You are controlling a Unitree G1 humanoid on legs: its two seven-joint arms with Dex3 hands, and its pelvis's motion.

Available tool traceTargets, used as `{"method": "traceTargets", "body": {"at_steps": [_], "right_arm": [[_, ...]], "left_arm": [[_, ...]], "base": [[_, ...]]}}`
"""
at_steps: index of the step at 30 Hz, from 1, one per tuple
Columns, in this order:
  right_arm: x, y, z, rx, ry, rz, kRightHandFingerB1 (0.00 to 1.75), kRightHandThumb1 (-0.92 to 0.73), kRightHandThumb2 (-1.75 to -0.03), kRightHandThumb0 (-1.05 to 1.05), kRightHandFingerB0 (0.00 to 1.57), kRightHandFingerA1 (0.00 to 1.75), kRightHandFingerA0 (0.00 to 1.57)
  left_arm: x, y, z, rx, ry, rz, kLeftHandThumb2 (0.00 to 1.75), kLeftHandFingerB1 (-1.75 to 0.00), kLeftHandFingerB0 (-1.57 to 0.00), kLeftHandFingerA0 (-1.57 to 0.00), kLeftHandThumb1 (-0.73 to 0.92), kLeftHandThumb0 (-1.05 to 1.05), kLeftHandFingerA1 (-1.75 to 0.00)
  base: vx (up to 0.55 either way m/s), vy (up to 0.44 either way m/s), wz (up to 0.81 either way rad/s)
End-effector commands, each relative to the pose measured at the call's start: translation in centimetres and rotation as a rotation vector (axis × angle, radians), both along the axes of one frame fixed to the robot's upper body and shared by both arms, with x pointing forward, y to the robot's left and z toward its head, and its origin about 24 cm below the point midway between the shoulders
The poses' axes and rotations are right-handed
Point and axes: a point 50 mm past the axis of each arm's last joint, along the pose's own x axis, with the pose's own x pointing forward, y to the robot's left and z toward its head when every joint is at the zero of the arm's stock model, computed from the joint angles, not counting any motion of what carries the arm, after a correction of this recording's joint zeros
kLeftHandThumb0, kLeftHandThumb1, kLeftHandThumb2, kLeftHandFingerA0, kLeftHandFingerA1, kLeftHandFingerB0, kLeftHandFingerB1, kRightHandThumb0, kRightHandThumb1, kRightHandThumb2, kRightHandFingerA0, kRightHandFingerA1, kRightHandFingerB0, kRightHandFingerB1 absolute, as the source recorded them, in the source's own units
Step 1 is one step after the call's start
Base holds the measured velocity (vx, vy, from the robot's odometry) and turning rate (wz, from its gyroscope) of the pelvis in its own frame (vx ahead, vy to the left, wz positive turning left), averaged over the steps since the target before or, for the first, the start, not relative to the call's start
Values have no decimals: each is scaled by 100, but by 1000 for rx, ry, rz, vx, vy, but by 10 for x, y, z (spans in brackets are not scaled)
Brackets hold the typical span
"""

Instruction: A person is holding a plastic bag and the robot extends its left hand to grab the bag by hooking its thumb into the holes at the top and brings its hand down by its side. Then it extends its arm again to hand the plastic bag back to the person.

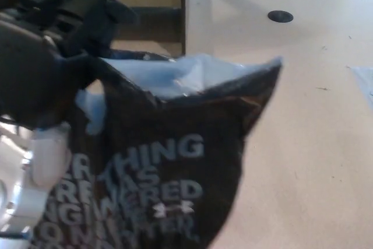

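The left hand is hooked into the top of the black plastic bag, which hangs just right of it above the floor. A shallow thumb hook could slip.

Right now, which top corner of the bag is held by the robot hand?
The bag's picture-left corner, at the left robot hand. The right corner sticks up free, nothing holding it.
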Motion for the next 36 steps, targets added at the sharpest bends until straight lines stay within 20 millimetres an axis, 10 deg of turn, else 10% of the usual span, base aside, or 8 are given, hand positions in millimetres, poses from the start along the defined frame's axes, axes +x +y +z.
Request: {"method": "traceTargets", "body": {"at_steps": [1, 4, 19, 22, 29, 32, 33, 36], "right_arm": [[-13, -8, -1, -7, 17, -15, 45, -69, -61, -30, 65, 51, 78], [-15, -8, -3, -11, 33, -18, 45, -69, -61, -30, 64, 50, 79], [-16, -3, -6, 1, 25, -55, 45, -68, -61, -31, 66, 51, 81], [-14, -2, -6, 7, 23, -45, 46, -68, -61, -33, 67, 51, 80], [-10, 0, -5, 16, 5, -60, 45, -68, -61, -31, 67, 50, 81], [-9, -2, -4, 9, 3, -59, 45, -68, -60, -32, 66, 50, 81], [-7, -3, -3, 9, 3, -60, 45, -68, -61, -32, 65, 50, 80], [2, -4, 0, 8, -5, -69, 45, -67, -60, -32, 66, 49, 80]], "left_arm": [[-18, 30, -8, -24, -2, -11, 97, -136, -77, -94, 63, -4, -172], [-23, 48, -19, -18, 35, 16, 104, -108, -90, -124, 58, -11, -135], [-55, 138, -97, -94, 302, 203, 103, -105, -93, -121, 53, 3, -130], [-63, 140, -120, -127, 380, 213, 83, -133, -78, -91, 69, 2, -169], [-74, 123, -177, -142, 537, 190, 103, -116, -91, -124, 52, 4, -140], [-84, 114, -197, -136, 612, 163, 93, -136, -76, -86, 61, 1, -171], [-88, 111, -208, -151, 647, 172, 104, -116, -90, -124, 52, -3, -140], [-92, 110, -224, -140, 695, 199, 104, -109, -92, -123, 51, -5, -137]], "base": [[0, 0, 0], [0, 0, 0], [0, 0, 0], [0, 0, 0], [0, 0, 0], [0, 0, 0], [0, 0, 0], [0, 0, 0]]}}
